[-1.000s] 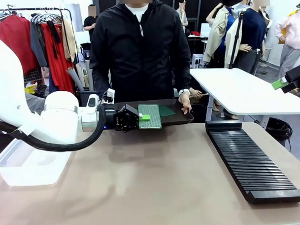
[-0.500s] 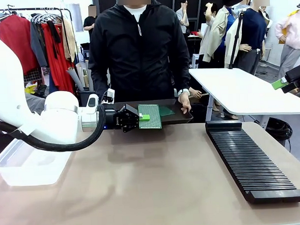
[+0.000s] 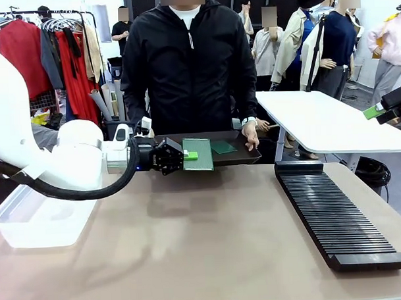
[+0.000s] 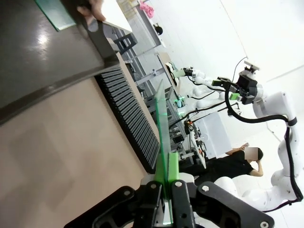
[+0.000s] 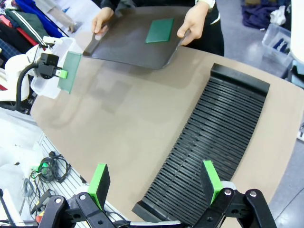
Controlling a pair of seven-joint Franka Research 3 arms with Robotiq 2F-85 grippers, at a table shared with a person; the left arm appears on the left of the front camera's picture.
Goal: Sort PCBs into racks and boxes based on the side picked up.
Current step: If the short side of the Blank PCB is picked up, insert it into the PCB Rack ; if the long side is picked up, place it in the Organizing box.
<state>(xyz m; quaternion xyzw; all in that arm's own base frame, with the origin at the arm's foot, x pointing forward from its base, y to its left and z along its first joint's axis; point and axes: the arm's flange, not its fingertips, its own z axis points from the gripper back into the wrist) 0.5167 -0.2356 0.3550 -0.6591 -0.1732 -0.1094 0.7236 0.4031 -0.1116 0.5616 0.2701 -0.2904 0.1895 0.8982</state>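
Observation:
My left gripper (image 3: 185, 156) is shut on the edge of a green PCB (image 3: 199, 154), holding it in the air just before the black tray (image 3: 243, 156) that a person holds at the far side. In the left wrist view this PCB (image 4: 164, 133) stands edge-on between the shut fingers of the left gripper (image 4: 166, 190). A second PCB (image 3: 223, 147) lies on the tray. The long black rack (image 3: 334, 214) lies at the right, the clear box (image 3: 32, 222) at the left. My right gripper (image 5: 155, 183) hangs open high above the rack (image 5: 209, 137), with nothing between its pads.
The person's hands (image 5: 195, 21) grip both ends of the tray (image 5: 128, 45). A white table (image 3: 325, 122) stands beyond the rack at the right. Bare brown tabletop (image 3: 190, 236) lies between box and rack.
My left gripper has hardly moved and still holds the PCB just before the tray. The right arm has not moved.

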